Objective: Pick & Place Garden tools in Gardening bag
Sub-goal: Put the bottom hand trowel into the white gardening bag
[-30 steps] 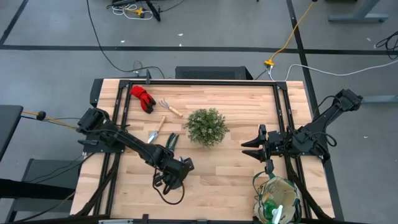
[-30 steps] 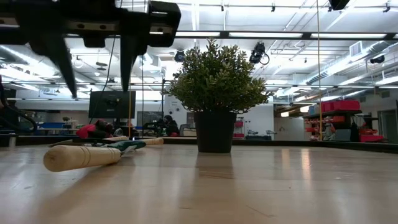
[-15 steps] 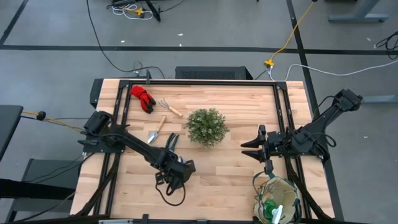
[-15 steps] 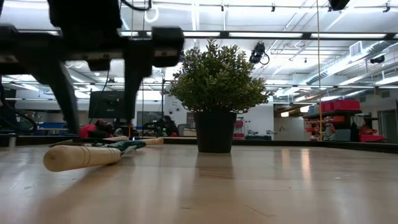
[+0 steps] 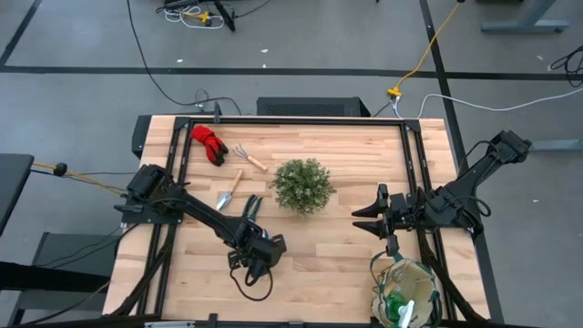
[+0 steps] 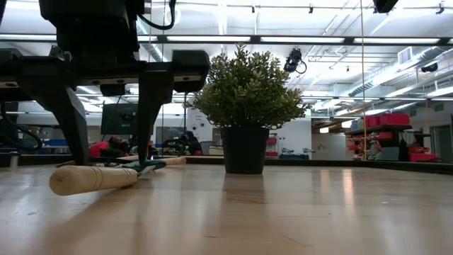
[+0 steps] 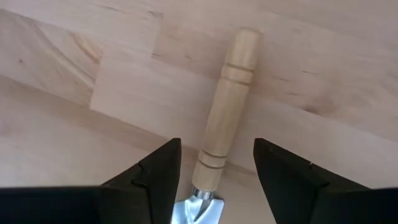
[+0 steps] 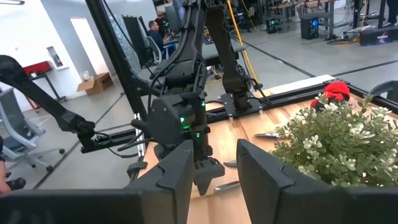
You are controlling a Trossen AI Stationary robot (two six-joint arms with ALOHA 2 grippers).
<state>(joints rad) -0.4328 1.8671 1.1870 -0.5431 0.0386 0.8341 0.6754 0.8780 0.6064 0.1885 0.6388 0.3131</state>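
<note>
High view: left gripper (image 5: 253, 264) sits over the table's front part, in front of and to the left of the plant (image 5: 302, 186). It has crept slightly nearer the plant and lower over the last second; in the low view its fingers (image 6: 152, 106) now reach almost to the tabletop, where earlier they hung well above it.

Left wrist view: jaws spread wide, straddling a wooden-handled tool (image 7: 225, 115) lying flat on the table (image 7: 74, 56). Handle sits between the fingers, not yet pinched. Nothing held.

Judgement: descent nearly done; closing on the handle looks like the next step.

Right gripper (image 5: 375, 219) waits right of the plant, fingers parted about halfway, empty.

Gardening bag (image 5: 405, 290) stands at the front right corner, right of and in front of the plant. Red gloves (image 5: 208, 143), rake (image 5: 247, 156), trowel (image 5: 229, 191) and shears (image 5: 250, 206) lie left of the plant.
</note>
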